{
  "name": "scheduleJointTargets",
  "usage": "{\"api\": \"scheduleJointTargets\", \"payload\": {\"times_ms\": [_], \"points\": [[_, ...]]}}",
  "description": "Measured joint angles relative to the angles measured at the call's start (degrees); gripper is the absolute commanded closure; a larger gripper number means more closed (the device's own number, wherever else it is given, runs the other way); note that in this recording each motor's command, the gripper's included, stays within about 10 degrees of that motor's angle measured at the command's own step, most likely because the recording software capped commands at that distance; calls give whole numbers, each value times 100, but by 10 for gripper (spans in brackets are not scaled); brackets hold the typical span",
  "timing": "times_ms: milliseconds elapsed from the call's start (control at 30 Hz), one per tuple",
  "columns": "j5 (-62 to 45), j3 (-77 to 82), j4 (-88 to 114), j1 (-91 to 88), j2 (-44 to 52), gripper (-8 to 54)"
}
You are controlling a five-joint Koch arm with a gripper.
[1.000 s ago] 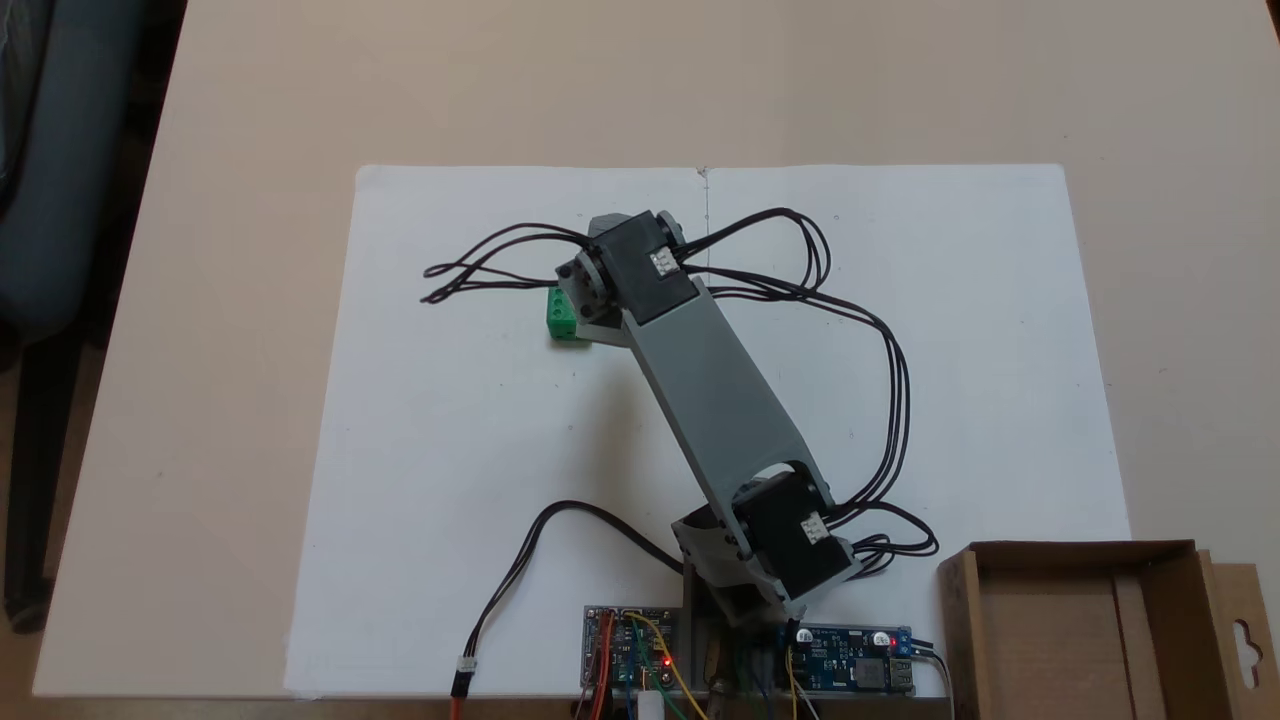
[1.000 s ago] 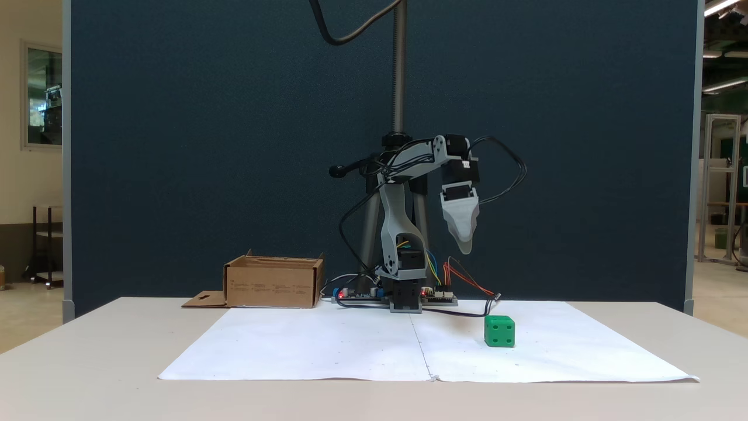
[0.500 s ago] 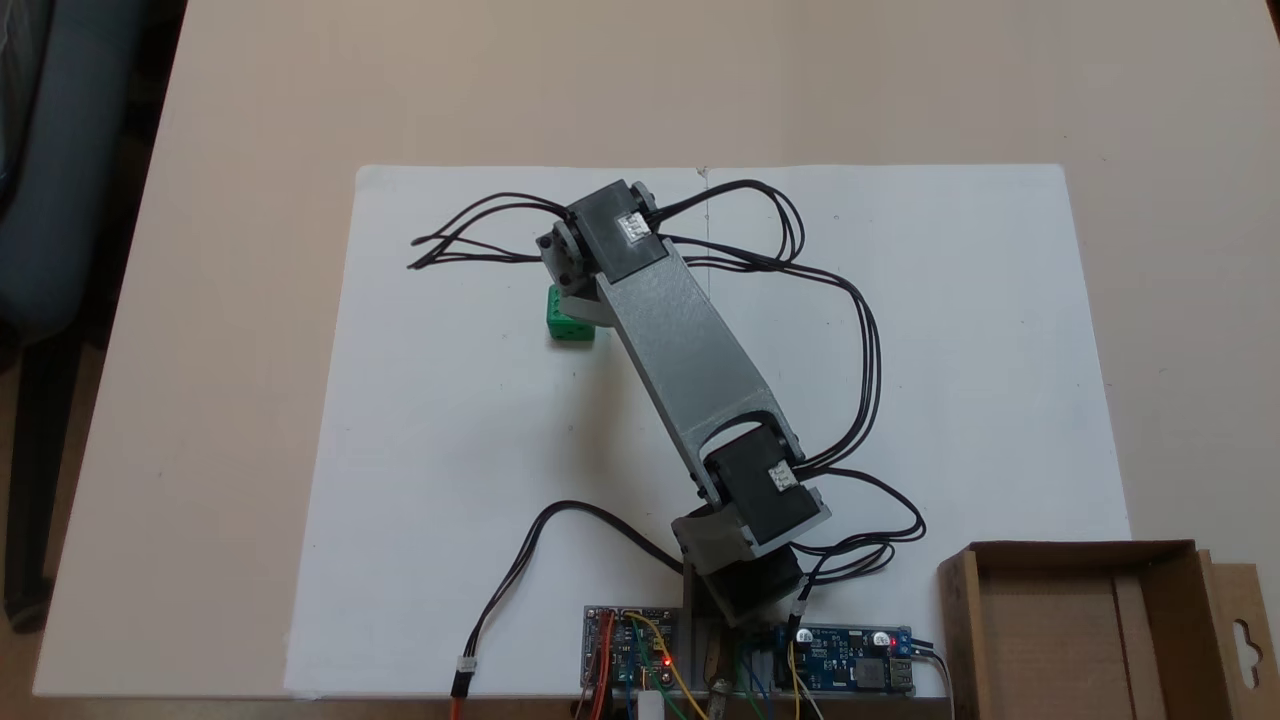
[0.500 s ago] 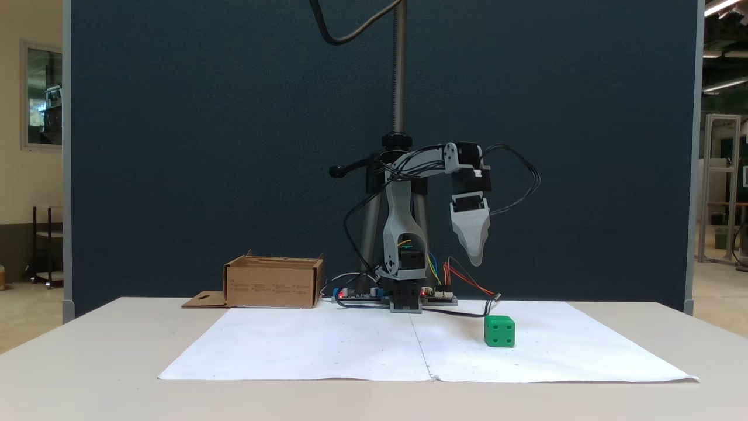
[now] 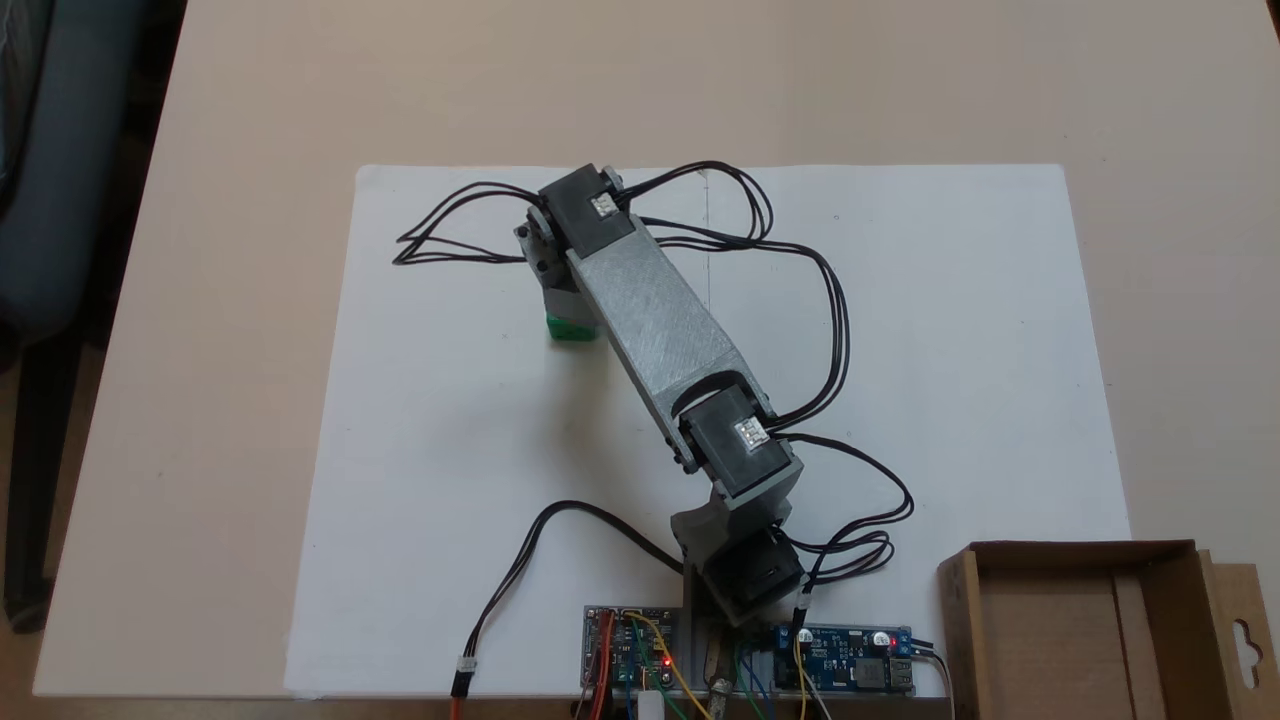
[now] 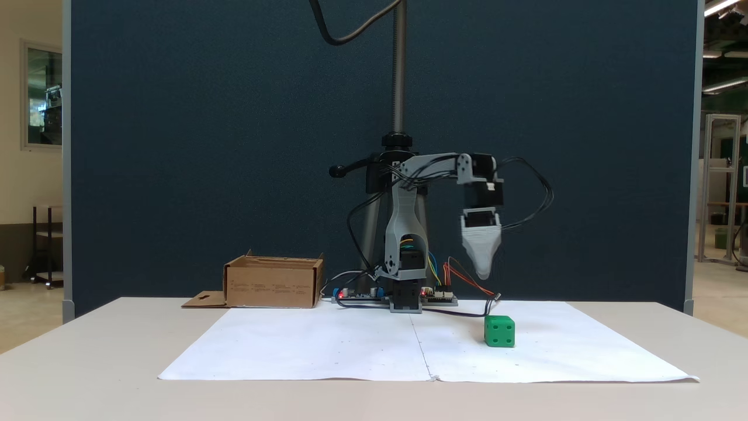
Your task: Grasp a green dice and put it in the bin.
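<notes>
One green dice (image 5: 570, 328) peeks from under the arm's wrist in a fixed view from above, at 11 o'clock from the base, on white paper (image 5: 450, 420); the bin (image 5: 1085, 640) sits at 3 o'clock. In a fixed view from the front, the hand (image 6: 482, 272) points down above the green dice (image 6: 499, 331), apart from it; whether clenched or released, I cannot tell.
</notes>
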Motion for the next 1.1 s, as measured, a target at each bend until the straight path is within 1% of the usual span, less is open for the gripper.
{"api": "scheduleJointTargets", "payload": {"times_ms": [333, 867, 1100], "points": [[9, -237, -9, -290, -431, 20], [0, -237, -9, -193, -422, 20], [0, -237, -9, -193, -571, 21]]}}
